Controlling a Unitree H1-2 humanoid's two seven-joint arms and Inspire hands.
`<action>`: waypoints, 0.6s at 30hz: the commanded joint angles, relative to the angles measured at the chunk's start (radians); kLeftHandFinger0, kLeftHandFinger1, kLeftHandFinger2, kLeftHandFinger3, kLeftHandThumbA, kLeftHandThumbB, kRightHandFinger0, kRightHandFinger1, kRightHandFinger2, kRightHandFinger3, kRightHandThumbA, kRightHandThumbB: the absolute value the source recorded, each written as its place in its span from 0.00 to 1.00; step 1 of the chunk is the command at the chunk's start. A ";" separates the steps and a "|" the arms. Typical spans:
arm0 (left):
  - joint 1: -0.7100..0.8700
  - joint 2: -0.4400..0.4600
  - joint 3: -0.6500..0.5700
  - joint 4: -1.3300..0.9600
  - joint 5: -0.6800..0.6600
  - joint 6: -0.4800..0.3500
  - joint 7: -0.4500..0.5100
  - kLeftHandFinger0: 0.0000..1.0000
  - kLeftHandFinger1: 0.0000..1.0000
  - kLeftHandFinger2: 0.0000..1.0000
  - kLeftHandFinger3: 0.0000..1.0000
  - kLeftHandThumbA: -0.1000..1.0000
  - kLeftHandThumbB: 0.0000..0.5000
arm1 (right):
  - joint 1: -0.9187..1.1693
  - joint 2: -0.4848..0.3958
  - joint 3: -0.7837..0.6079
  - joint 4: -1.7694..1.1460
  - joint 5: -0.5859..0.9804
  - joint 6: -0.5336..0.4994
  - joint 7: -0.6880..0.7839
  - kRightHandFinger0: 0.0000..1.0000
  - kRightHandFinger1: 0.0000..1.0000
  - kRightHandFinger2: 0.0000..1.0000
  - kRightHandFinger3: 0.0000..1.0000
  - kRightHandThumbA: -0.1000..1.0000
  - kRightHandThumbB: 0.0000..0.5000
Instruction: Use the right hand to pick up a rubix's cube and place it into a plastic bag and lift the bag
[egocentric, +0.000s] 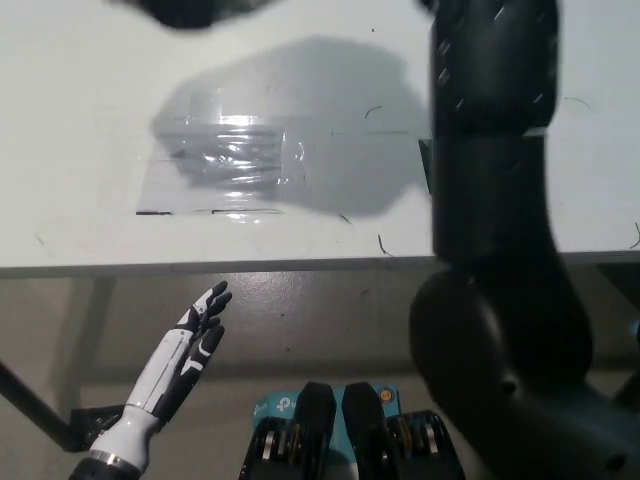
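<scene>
Closest in, the white left hand idles below the table edge, fingers straight and close together. The right arm reaches far; can't tell its grip. Cube's hidden. Bag lies flat: I'd aim slowly for its mouth.

The right hand is cut off by the top edge of the head view; only a dark blurred lump shows, so whether its fingers are apart or closed cannot be told. The black right arm crosses the bench and hides nearly all of a dark flat object behind it, leaving just a sliver at its left side, too little to name. The plastic bag lies partly under the arm's shadow, its far edge hard to trace. No cube can be made out.
</scene>
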 joint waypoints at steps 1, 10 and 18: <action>-0.014 0.008 0.001 -0.038 -0.006 0.008 -0.015 1.00 1.00 1.00 1.00 1.00 0.31 | 0.006 0.033 0.052 0.136 -0.073 -0.052 0.098 0.00 0.22 0.67 0.84 0.00 0.18; -0.021 0.011 0.001 -0.040 -0.007 0.009 -0.026 1.00 1.00 1.00 1.00 1.00 0.30 | 0.017 0.038 0.054 0.390 -0.146 -0.173 0.170 0.00 0.04 0.58 0.84 0.00 0.29; -0.022 0.005 -0.001 -0.042 -0.010 0.021 -0.028 1.00 1.00 1.00 1.00 1.00 0.31 | 0.049 -0.029 0.041 0.532 -0.195 -0.231 0.228 0.00 0.01 0.60 1.00 0.00 0.17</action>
